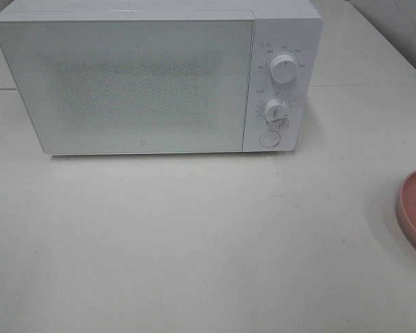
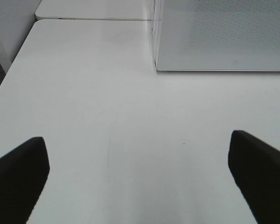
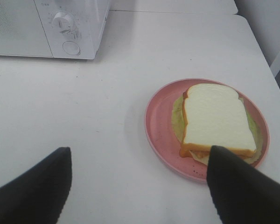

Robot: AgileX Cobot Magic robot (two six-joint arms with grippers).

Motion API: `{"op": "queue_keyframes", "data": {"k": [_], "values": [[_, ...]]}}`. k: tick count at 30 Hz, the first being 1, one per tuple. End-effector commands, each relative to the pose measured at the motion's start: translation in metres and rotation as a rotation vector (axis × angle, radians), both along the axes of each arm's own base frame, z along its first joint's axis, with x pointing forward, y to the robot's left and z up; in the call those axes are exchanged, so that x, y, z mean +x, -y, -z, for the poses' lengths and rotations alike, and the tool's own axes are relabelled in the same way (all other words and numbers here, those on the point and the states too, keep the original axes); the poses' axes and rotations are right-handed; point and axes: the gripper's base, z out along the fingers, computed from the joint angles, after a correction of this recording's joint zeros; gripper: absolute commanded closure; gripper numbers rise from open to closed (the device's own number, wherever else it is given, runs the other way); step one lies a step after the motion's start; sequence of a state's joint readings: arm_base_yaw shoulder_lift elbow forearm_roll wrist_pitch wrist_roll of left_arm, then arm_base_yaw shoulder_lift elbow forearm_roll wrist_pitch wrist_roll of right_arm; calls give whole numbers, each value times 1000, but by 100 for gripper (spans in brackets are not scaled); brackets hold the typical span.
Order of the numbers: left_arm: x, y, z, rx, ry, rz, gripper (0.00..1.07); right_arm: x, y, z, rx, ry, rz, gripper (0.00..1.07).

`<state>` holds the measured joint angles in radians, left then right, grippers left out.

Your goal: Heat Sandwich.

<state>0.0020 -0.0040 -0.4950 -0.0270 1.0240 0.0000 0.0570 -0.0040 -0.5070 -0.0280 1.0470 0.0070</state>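
The right gripper (image 3: 139,186) hung nearest the lens, its dark fingers (image 3: 35,189) spread wide and holding nothing. Just beyond them the sandwich (image 3: 217,120) lay flat on a pink plate (image 3: 158,126) by the worktop's (image 1: 194,243) right edge. The left gripper (image 2: 137,179) stood fully apart over bare worktop, empty. The white microwave (image 1: 145,76) sat toward the back edge, door closed
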Motion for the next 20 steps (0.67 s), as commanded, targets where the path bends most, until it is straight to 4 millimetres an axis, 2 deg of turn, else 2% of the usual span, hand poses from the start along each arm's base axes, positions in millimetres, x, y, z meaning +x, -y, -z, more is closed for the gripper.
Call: {"op": "queue_keyframes", "data": {"k": [1, 20], "values": [[-4, 0, 1, -1, 23, 0, 5, -2, 0, 0, -9, 29, 4, 31], [-4, 0, 1, -1, 23, 0, 5, -2, 0, 0, -9, 29, 4, 31]]}}
